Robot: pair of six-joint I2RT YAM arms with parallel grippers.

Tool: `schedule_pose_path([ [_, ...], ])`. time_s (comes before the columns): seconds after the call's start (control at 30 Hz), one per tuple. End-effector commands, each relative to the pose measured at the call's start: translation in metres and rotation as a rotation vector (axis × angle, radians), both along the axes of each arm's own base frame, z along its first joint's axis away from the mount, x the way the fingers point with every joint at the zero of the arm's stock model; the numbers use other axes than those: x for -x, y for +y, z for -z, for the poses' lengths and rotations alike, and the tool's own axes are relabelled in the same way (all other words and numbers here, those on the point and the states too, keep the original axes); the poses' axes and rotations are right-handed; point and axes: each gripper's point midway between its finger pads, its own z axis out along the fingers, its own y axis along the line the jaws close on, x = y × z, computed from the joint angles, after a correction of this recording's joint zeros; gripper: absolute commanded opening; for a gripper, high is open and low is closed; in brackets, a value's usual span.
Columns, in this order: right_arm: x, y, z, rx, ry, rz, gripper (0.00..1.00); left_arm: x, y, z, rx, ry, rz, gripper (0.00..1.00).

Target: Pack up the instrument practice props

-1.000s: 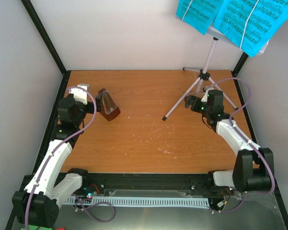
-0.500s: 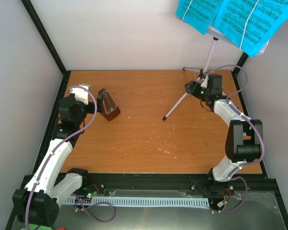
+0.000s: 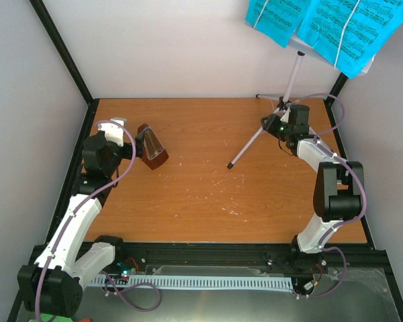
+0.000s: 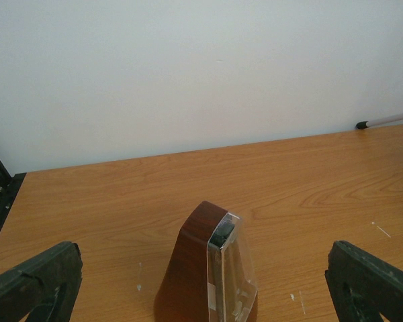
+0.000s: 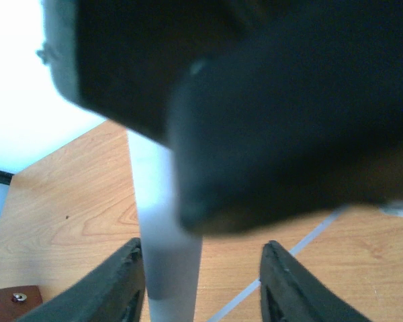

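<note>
Tabletop (image 3: pixel 188 194) of orange-brown wood, white-flecked, inside pale walls (image 3: pixel 168 47) and black posts (image 3: pixel 62 50).

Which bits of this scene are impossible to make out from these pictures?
- Top view: the sheet-music pages run off the top edge, and their notes are too small to read.
- Right wrist view: a dark blurred mass close to the lens hides most of the music stand. It is unclear whether the right gripper touches its tube.
- Left wrist view: the metronome base is cut off by the bottom edge.
</note>
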Motion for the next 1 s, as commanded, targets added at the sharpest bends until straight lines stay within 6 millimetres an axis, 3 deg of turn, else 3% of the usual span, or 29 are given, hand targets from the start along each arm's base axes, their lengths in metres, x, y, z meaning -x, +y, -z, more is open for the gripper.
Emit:
schedule_pose_path([
  [0.0,-0.002,0.006,0.003,-0.036,-0.011,-0.022,0.3,-0.001,0.001,-0.012,0.001,-0.032,0.0,1.0],
  [0.13,0.005,0.011,-0.002,-0.063,-0.011,-0.042,0.11,0.0,0.002,-0.012,-0.001,-0.034,-0.003,0.99],
  [0.23,0.015,0.016,-0.004,-0.081,-0.009,-0.064,0.03,-0.001,0.002,-0.011,-0.001,-0.032,-0.003,1.0],
  [0.67,0.077,0.043,-0.012,-0.174,-0.016,-0.227,0.03,-0.001,0.001,-0.012,0.001,-0.031,-0.001,1.0],
  [0.97,0.12,0.096,0.004,-0.144,0.01,-0.478,0.03,0.0,0.002,-0.013,0.001,-0.034,-0.003,0.99],
])
